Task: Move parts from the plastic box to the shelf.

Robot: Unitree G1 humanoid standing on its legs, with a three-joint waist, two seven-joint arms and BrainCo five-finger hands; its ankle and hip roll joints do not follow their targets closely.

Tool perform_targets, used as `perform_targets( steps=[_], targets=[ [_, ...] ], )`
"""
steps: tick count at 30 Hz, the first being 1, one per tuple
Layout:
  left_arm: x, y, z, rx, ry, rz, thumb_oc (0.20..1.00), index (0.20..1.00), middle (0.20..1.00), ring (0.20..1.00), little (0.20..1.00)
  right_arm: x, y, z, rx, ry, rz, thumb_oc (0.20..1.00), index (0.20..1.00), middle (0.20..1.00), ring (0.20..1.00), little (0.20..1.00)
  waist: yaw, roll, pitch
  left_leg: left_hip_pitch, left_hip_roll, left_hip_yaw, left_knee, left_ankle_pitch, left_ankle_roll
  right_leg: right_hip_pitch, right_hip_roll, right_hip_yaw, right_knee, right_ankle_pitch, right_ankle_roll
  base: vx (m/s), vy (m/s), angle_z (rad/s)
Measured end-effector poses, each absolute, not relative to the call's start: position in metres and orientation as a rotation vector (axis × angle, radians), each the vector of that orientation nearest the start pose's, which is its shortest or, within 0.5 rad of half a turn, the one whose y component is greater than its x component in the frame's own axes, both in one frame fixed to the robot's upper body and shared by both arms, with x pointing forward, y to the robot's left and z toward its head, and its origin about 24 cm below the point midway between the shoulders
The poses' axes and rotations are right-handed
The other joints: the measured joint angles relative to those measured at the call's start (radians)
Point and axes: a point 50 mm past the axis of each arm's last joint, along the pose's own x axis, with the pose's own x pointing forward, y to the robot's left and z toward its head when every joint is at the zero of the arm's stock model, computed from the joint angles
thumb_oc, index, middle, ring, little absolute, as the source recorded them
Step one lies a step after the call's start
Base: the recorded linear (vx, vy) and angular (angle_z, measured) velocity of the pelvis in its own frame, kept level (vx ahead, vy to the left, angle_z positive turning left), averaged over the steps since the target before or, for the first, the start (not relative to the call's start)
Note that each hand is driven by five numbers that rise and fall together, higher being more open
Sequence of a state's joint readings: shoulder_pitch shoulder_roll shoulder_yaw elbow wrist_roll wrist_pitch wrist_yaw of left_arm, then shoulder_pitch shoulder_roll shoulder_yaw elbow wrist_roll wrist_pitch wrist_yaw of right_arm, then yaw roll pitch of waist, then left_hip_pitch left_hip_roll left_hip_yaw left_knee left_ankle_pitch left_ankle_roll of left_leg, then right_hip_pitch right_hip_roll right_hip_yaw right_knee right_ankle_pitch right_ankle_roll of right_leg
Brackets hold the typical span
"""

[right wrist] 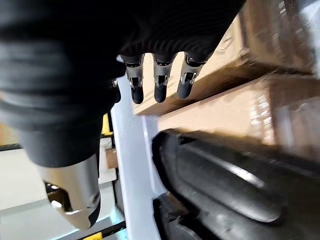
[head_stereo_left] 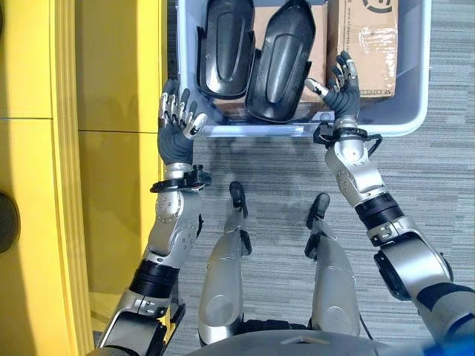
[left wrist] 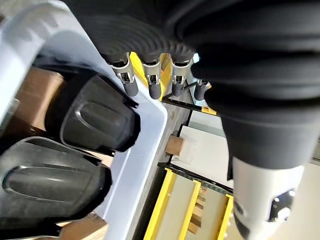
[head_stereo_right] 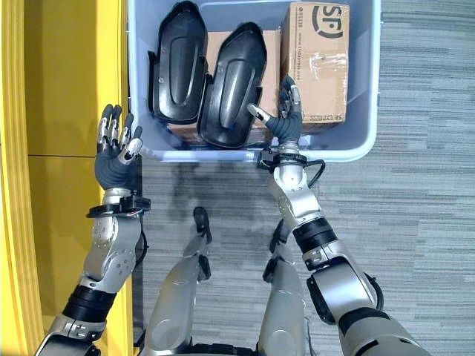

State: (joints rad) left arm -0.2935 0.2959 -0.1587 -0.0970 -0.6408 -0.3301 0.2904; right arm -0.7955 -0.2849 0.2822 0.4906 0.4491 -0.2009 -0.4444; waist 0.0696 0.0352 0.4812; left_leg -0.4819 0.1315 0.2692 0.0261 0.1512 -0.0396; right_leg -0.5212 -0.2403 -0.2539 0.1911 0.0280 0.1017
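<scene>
Left eye view
box: a pale plastic box (head_stereo_left: 415,119) stands on grey carpet (head_stereo_left: 438,193), just beside a yellow shelf (head_stereo_left: 111,148) on the robot's left.
parts: two black moulded parts lie side by side in the box, a left part (head_stereo_left: 225,46) and a right part (head_stereo_left: 282,59), resting on a flat brown carton (head_stereo_left: 260,22).
carton: a taller carton (head_stereo_left: 367,44) stands in the box's right end.
left hand: the left hand (head_stereo_left: 178,122) is at the box's near left corner, outside the wall, fingers spread and straight, holding nothing.
right hand: the right hand (head_stereo_left: 343,89) reaches over the near rim, between the right part and the taller carton, fingers spread, thumb pointing at the part; whether it touches is unclear.

Right eye view
same scene: the left hand (head_stereo_right: 117,156) hovers over the shelf edge, just beside the box (head_stereo_right: 364,141); the right hand (head_stereo_right: 286,119) is inside the near rim.

Left wrist view
fingers: straight fingers (left wrist: 152,82) hang past the box rim (left wrist: 145,130), apart from both parts (left wrist: 97,117).
shelf: yellow rails (left wrist: 182,210) lie beyond the box.

Right wrist view
fingers: relaxed, uncurled fingers (right wrist: 160,82) sit before a carton (right wrist: 235,100), above a black part (right wrist: 225,185), gripping nothing.
</scene>
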Motion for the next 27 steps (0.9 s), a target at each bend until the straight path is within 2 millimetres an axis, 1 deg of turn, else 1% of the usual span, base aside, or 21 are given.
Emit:
perform_targets(
  steps=[1,2,9,12,17,20,22,25,26,27],
  targets=[
    [0.286,0.164,0.163,-0.464,-0.561,0.015,1.000,1.000,1.000,1.000,1.000,0.374,-0.132,0.181,0.110,-0.379,-0.127,1.000,1.000,1.000,1.000,1.000,0.000,0.000,0.000,-0.007,0.000,-0.001,0.002,0.000,0.001,-0.006,0.000,0.000,0.000,0.001,0.000,0.01,0.013,0.04],
    [0.287,0.163,0.169,-0.471,-0.584,0.007,1.000,1.000,1.000,1.000,1.000,0.377,-0.132,0.185,0.110,-0.387,-0.128,1.000,1.000,1.000,1.000,1.000,-0.002,0.001,0.001,-0.026,0.001,-0.004,0.012,-0.001,0.002,-0.018,-0.002,-0.004,0.000,0.001,0.000,0.00,0.000,0.00],
    [0.287,0.155,0.184,-0.503,-0.634,-0.021,1.000,1.000,1.000,1.000,1.000,0.386,-0.136,0.184,0.097,-0.345,-0.162,1.000,1.000,1.000,1.000,1.000,0.002,-0.001,0.018,-0.029,-0.004,-0.006,0.011,-0.001,0.004,-0.021,-0.005,-0.004,0.001,0.003,0.000,-0.01,0.002,0.00],
    [0.287,0.153,0.185,-0.505,-0.637,-0.032,1.000,1.000,1.000,1.000,1.000,0.393,-0.138,0.184,0.073,-0.321,-0.181,1.000,1.000,1.000,1.000,1.000,0.004,0.000,0.019,-0.049,-0.004,-0.011,0.015,0.000,0.005,-0.036,-0.005,-0.006,0.000,0.006,0.001,0.04,0.009,0.03],
    [0.287,0.151,0.184,-0.506,-0.635,-0.037,1.000,1.000,1.000,1.000,1.000,0.398,-0.139,0.186,0.054,-0.309,-0.196,1.000,1.000,1.000,1.000,1.000,0.010,0.000,0.019,-0.061,-0.007,-0.017,0.016,0.001,0.005,-0.041,-0.007,-0.010,-0.001,0.006,0.001,0.01,0.003,0.04],
    [0.286,0.151,0.184,-0.507,-0.634,-0.037,1.000,1.000,1.000,1.000,1.000,0.400,-0.144,0.186,0.038,-0.297,-0.220,1.000,1.000,1.000,1.000,1.000,0.029,0.001,0.020,-0.064,-0.007,-0.018,0.016,0.001,0.005,-0.045,-0.007,-0.011,0.000,0.005,0.001,0.00,0.000,0.00],
    [0.286,0.152,0.184,-0.510,-0.641,-0.036,1.000,1.000,1.000,1.000,1.000,0.403,-0.146,0.184,0.024,-0.279,-0.234,1.000,1.000,1.000,1.000,1.000,0.035,0.001,0.020,-0.066,-0.008,-0.021,0.016,0.001,0.005,-0.045,-0.008,-0.013,0.000,0.005,0.001,0.01,0.012,0.04],
    [0.286,0.152,0.185,-0.507,-0.644,-0.037,1.000,1.000,1.000,1.000,1.000,0.406,-0.155,0.183,0.005,-0.264,-0.271,1.000,1.000,1.000,1.000,1.000,0.035,0.001,0.020,-0.080,-0.011,-0.035,0.022,0.003,0.008,-0.046,-0.010,-0.022,0.000,0.005,0.001,0.01,0.025,0.11],
    [0.286,0.152,0.185,-0.505,-0.646,-0.038,1.000,1.000,1.000,1.000,1.000,0.409,-0.164,0.186,-0.004,-0.250,-0.305,1.000,1.000,1.000,1.000,1.000,0.036,0.001,0.020,-0.089,-0.010,-0.043,0.028,0.003,0.008,-0.048,-0.011,-0.026,0.000,0.006,0.001,0.01,0.033,0.11],
    [0.286,0.151,0.187,-0.504,-0.650,-0.043,1.000,1.000,1.000,1.000,1.000,0.412,-0.167,0.187,-0.031,-0.235,-0.320,1.000,1.000,1.000,1.000,1.000,0.036,0.001,0.020,-0.093,-0.011,-0.048,0.029,0.004,0.009,-0.050,-0.011,-0.029,0.001,0.006,0.002,0.01,0.038,0.08]
  ],
)
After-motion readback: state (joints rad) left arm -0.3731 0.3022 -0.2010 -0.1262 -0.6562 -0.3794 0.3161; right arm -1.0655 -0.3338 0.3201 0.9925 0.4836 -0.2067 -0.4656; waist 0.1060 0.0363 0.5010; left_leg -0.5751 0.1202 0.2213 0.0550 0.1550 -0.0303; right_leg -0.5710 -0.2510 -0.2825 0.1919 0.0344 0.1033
